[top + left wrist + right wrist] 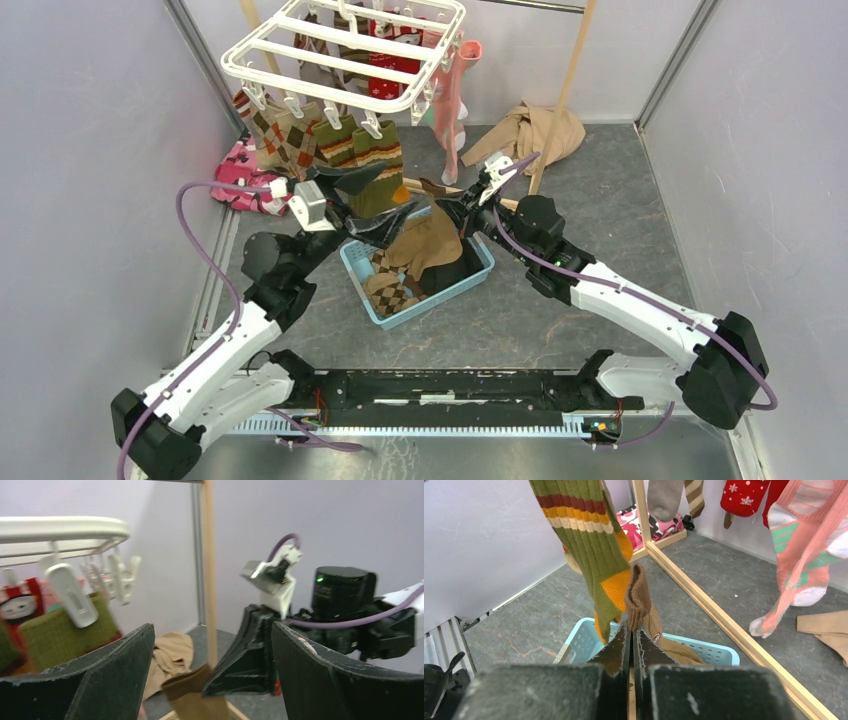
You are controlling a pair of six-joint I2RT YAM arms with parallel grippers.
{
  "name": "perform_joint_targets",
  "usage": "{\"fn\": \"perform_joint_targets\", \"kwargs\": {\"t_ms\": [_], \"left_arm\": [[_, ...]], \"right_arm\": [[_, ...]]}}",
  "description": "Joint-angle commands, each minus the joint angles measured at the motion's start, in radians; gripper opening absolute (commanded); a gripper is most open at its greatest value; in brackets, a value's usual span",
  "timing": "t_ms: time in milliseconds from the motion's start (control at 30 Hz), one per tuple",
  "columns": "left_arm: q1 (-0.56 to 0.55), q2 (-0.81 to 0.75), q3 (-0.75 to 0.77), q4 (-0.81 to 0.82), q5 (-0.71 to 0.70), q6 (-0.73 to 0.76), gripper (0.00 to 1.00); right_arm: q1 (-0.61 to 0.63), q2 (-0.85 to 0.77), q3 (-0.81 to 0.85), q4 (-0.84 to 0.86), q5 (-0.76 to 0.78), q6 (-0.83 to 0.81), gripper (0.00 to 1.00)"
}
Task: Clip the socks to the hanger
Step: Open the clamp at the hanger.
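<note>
Where the two arms meet over the middle of the desk, a brown sock is pinched near one end between the pressed-together fingers of the right tool, and its lower part is draped down into the blue basket beneath. The left tool is held just beside it, fingers spread wide, with nothing gripped between them.

The hanger, a white frame of parallel bars and clips, is suspended above the far-left corner of the desk. Four socks are hung from its near row: two argyle socks on the left and two green socks with orange stripes next to them. Two pink socks are clipped at the right end. Red socks are seen behind, two as far as can be told. Further striped ones are too hidden to be counted.

The basket is set near the middle of the desk, a little toward the left edge. One loose argyle sock is laid at its near-left end, and tan-brown knit is piled over the rest; how many socks make up that pile cannot be told.

One beige garment is heaped at the far edge, right of the middle, against a wooden pole. One pink camouflage cloth is spread by the left edge beneath the hanger.
</note>
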Motion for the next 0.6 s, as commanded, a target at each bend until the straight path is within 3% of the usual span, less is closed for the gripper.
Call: {"fn": "perform_joint_targets", "kwargs": {"t_ms": [0, 300, 567], "left_arm": [[-0.122, 0.053, 0.108, -0.06, -0.143, 0.099, 0.91], [-0.168, 0.252, 0.252, -0.071, -0.351, 0.255, 0.91], [-0.17, 0.399, 0.283, 0.071, -0.469, 0.314, 0.93]], "right_arm": [[-0.008, 0.004, 0.02, 0.003, 0.004, 0.004, 0.0], [-0.037, -0.044, -0.021, -0.004, 0.011, 0.006, 0.0], [-0.047, -0.058, -0.035, -0.005, 0.011, 0.005, 0.0]]}}
